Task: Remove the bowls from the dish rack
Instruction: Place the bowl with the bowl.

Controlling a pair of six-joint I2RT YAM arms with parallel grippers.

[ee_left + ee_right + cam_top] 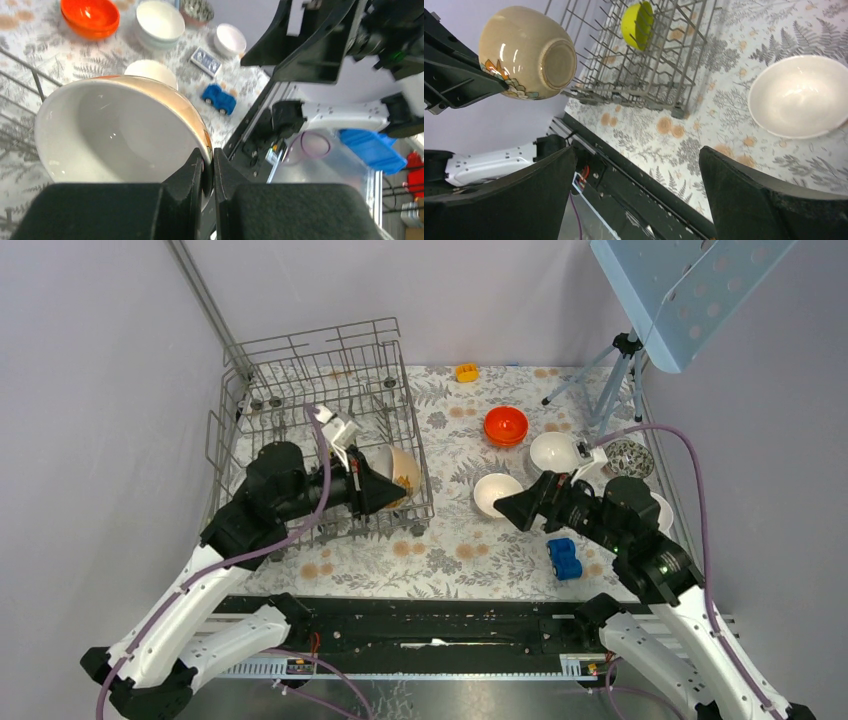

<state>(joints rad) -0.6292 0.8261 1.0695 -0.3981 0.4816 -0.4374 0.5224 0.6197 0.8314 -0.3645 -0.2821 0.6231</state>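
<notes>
My left gripper (207, 161) pinches the rim of a beige bowl (120, 125), tipped on its side over the right front part of the dish rack (300, 370). My right gripper (636, 160) stands wide with nothing in it, high above a white bowl (801, 95) on the table (440, 550). A yellow-green bowl (638, 24) sits in the rack, and orange bowls (505, 425) sit on the table.
</notes>
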